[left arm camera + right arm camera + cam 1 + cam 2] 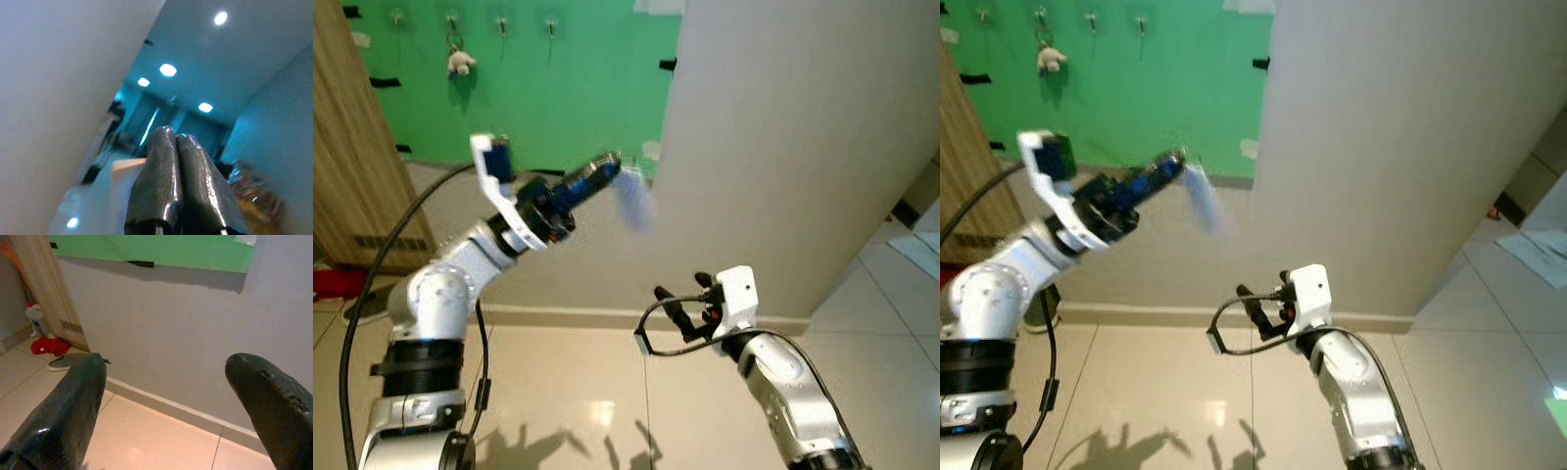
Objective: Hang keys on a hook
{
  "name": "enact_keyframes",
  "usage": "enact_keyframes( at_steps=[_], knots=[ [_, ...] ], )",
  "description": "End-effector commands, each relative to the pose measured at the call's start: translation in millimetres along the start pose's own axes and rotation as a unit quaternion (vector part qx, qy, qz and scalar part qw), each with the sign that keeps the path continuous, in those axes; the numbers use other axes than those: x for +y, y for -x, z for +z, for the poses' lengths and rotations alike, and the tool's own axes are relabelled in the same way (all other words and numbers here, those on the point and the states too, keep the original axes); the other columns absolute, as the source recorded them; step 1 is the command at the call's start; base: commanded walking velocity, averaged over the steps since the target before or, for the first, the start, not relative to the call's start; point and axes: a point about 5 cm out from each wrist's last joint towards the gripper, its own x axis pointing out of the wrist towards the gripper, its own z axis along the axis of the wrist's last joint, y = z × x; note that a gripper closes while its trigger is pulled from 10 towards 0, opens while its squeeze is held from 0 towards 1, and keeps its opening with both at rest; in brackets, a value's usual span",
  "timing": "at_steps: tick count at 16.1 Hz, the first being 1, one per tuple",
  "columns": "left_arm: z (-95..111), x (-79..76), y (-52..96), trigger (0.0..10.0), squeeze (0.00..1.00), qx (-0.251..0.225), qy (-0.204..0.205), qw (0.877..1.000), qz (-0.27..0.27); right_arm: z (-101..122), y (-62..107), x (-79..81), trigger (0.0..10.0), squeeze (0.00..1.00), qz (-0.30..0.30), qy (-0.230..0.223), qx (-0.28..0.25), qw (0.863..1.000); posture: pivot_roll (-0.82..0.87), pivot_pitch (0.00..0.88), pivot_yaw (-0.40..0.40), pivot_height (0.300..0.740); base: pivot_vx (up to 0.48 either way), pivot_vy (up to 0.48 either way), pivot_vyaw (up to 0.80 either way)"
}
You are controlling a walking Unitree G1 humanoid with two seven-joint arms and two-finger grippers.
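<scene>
My left gripper [607, 168] is raised toward the green wall panel [568, 88], fingers pressed shut. A blurred pale-blue key tag [634, 201] dangles from its tip, so the keys look held. In the left wrist view the shut fingertips [176, 137] point up at a ceiling. A row of small hooks [501, 22] runs along the top of the green panel. One hook [453, 20] carries a small white plush keychain [461, 64]. My right gripper [683, 299] hangs low over the floor, open and empty; its fingers [73, 396] stand wide apart.
A grey wall corner [783, 147] juts out right of the green panel. A wooden door [352, 147] stands at the left, with a red cloth [49, 345] and a grey shoe [68, 361] at its foot. Glossy tiled floor [578, 392] lies below.
</scene>
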Motion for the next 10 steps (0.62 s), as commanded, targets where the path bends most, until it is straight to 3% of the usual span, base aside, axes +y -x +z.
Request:
enact_keyframes(
  at_steps=[1,4,5,6,7,8,9,10],
  knots=[
    [8,-7.6,-5.1,10.0,0.0,-0.02,0.002,1.0,-0.023,2,2.6,-1.4,10.0,1.0,0.003,0.0,0.001,1.0,-0.06,0.0,-0.08,0.74,0.0,0.0,0.0],
    [8,-7.0,-3.7,10.0,0.0,-0.012,-0.006,1.0,-0.004,4,2.4,-1.3,10.0,1.0,0.006,-0.001,-0.002,1.0,-0.06,0.0,-0.083,0.74,0.0,0.0,0.0],
    [5,10.7,0.7,10.0,0.0,0.006,-0.079,0.991,0.103,5,2.1,-1.9,10.0,1.0,-0.002,-0.003,-0.009,1.0,-0.06,0.0,-0.078,0.74,0.0,0.0,0.0],
    [6,23.5,7.1,10.0,0.0,0.011,-0.133,0.973,0.188,7,2.0,-2.6,10.0,1.0,-0.01,-0.003,-0.014,1.0,-0.05,0.0,-0.073,0.74,0.0,0.0,0.0],
    [4,41.0,16.7,10.0,0.0,0.022,-0.149,0.946,0.286,7,1.6,-3.8,10.0,1.0,-0.024,-0.002,-0.019,1.0,-0.05,0.0,-0.067,0.74,0.0,0.0,0.0],
    [2,48.4,24.5,10.0,0.0,0.029,-0.164,0.927,0.336,7,1.3,-4.1,10.0,1.0,-0.031,-0.005,-0.021,0.999,-0.04,0.0,-0.061,0.74,0.0,0.0,0.0],
    [0,54.5,38.5,10.0,0.0,0.026,-0.186,0.895,0.404,7,1.0,-4.1,10.0,1.0,-0.04,-0.006,-0.027,0.999,-0.04,0.0,-0.056,0.74,0.0,0.0,0.0],
    [0,55.9,44.9,10.0,0.0,0.021,-0.195,0.879,0.434,7,0.8,-3.9,10.0,1.0,-0.044,-0.009,-0.029,0.999,-0.03,0.0,-0.054,0.74,0.0,0.0,0.0]
  ],
)
